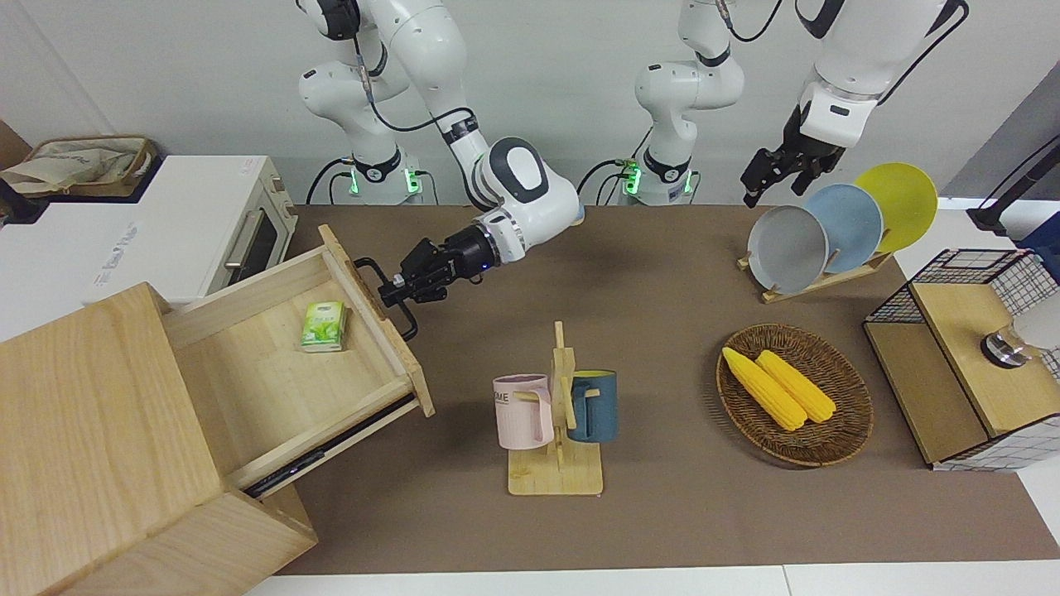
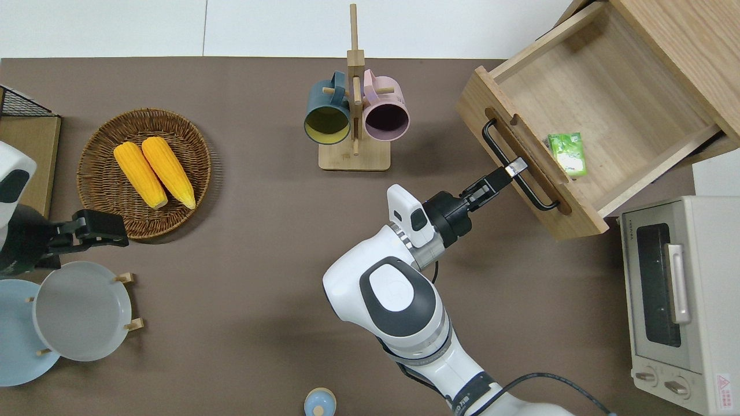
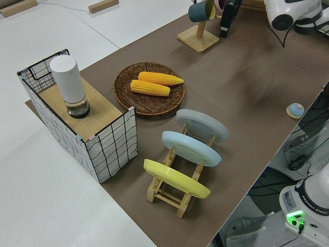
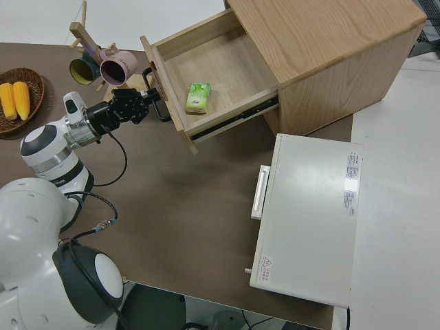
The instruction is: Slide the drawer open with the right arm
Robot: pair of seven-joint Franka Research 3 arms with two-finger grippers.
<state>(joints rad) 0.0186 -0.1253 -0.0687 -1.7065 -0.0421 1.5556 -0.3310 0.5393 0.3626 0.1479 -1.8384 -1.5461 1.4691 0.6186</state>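
Observation:
The light-wood drawer (image 1: 273,389) stands far out of the pale cabinet (image 1: 91,430) at the right arm's end of the table. My right gripper (image 1: 396,290) is shut on the drawer's black bar handle (image 1: 407,324), near the bar's middle. The overhead view shows the same grip (image 2: 514,169) on the handle (image 2: 494,138) of the drawer (image 2: 613,92). A small green packet (image 1: 324,325) lies in the drawer close to its front wall. My left arm is parked, with its gripper (image 1: 766,178) up in the air.
A wooden mug rack (image 1: 556,414) with a pink and a blue mug stands mid-table, close to the drawer front. A white toaster oven (image 2: 676,300) sits beside the cabinet, nearer to the robots. A corn basket (image 1: 795,393), plate rack (image 1: 828,232) and mesh box (image 1: 952,356) fill the left arm's end.

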